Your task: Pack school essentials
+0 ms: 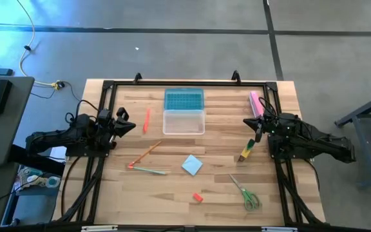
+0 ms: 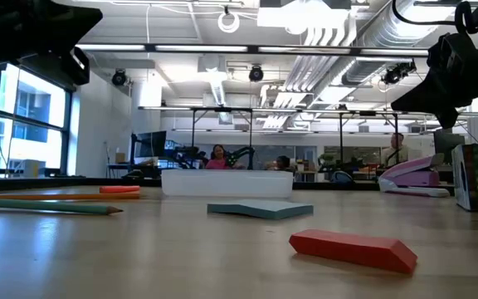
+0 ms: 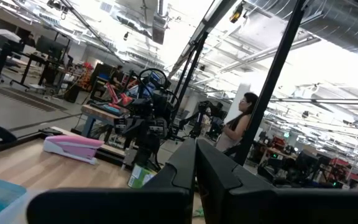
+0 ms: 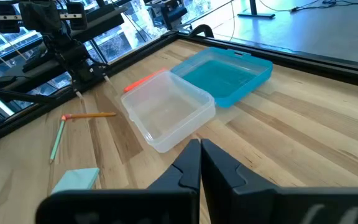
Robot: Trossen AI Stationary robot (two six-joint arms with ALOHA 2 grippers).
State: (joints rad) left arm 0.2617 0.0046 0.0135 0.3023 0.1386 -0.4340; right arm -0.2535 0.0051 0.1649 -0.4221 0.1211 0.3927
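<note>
The stationery lies on the wooden table. An orange-red pen [image 1: 147,120] is left of the clear box [image 1: 183,122]. Two thin pencils [image 1: 145,156] cross near the front left. In the middle lie the light-blue notepad [image 1: 192,165] and a red eraser [image 1: 198,197]. The green-handled scissors [image 1: 247,193] are at the front right. A yellow-green-black box of crayons stands below my right gripper [image 1: 255,124]. My left gripper [image 1: 126,125] hovers left of the pen. Both are shut, empty and above the table.
A blue lid [image 1: 183,99] lies behind the clear box, touching it. A pink bar-shaped item [image 1: 255,103] sits at the far right by the black frame rail [image 1: 172,82]. Bare wood shows along the near edge. People stand in the room beyond.
</note>
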